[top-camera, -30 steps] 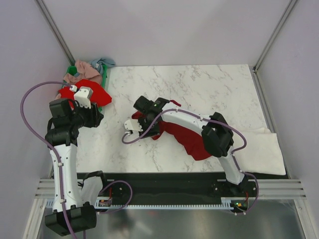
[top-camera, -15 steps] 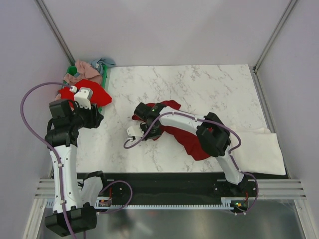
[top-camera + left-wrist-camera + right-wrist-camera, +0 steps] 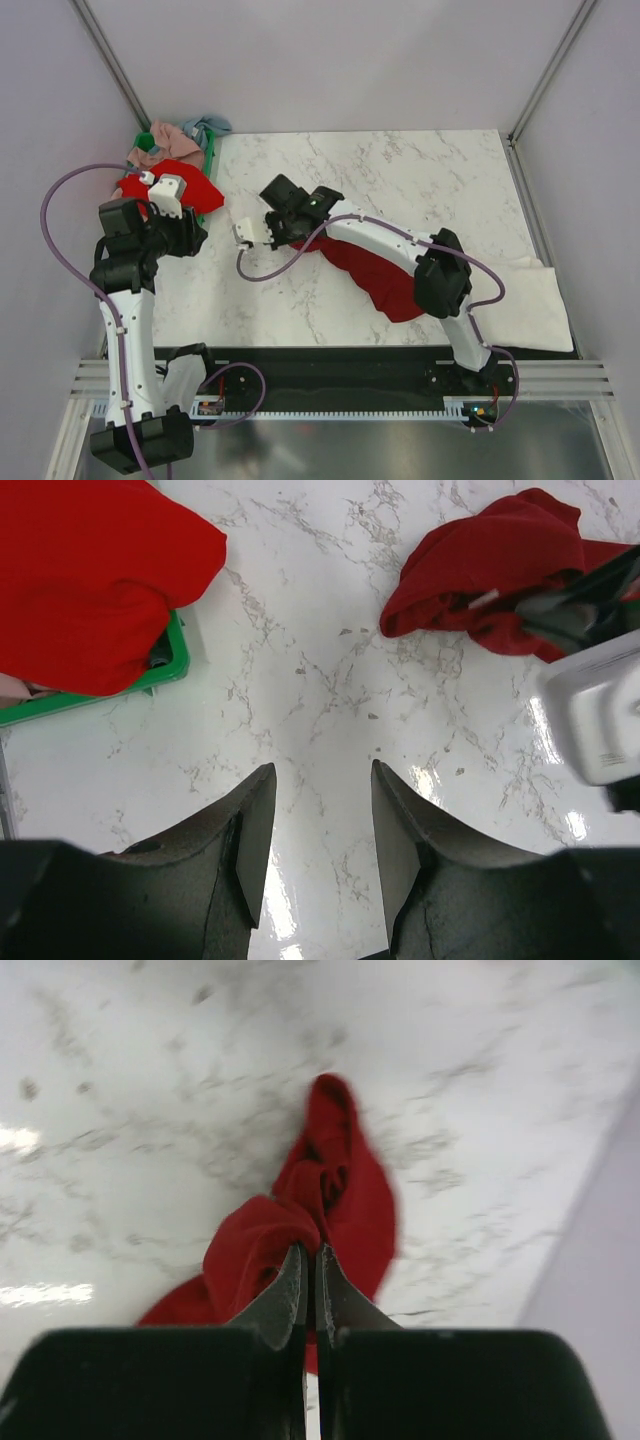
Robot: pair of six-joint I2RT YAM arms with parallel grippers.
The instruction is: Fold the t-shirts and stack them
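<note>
A dark crimson t-shirt (image 3: 375, 272) lies crumpled mid-table, stretched from under the right arm. My right gripper (image 3: 290, 228) is shut on a bunched fold of it (image 3: 345, 1190); in the right wrist view the jaws (image 3: 310, 1250) pinch the cloth, which hangs above the marble. The left wrist view shows the same bunch (image 3: 500, 560) held up at the upper right. My left gripper (image 3: 322, 770) is open over bare marble beside the crate, holding nothing. A bright red t-shirt (image 3: 178, 182) drapes over the crate's near corner (image 3: 90, 570).
The green crate (image 3: 210, 150) at the table's back left holds a dusty pink shirt (image 3: 160, 140) and a light blue one (image 3: 205, 127). A cream-white shirt (image 3: 520, 298) lies flat at the right front. Frame posts stand at the back corners.
My right gripper closed on the crimson shirt's bunched end and moved back and left, pulling the cloth with it. The left arm has stayed still.
</note>
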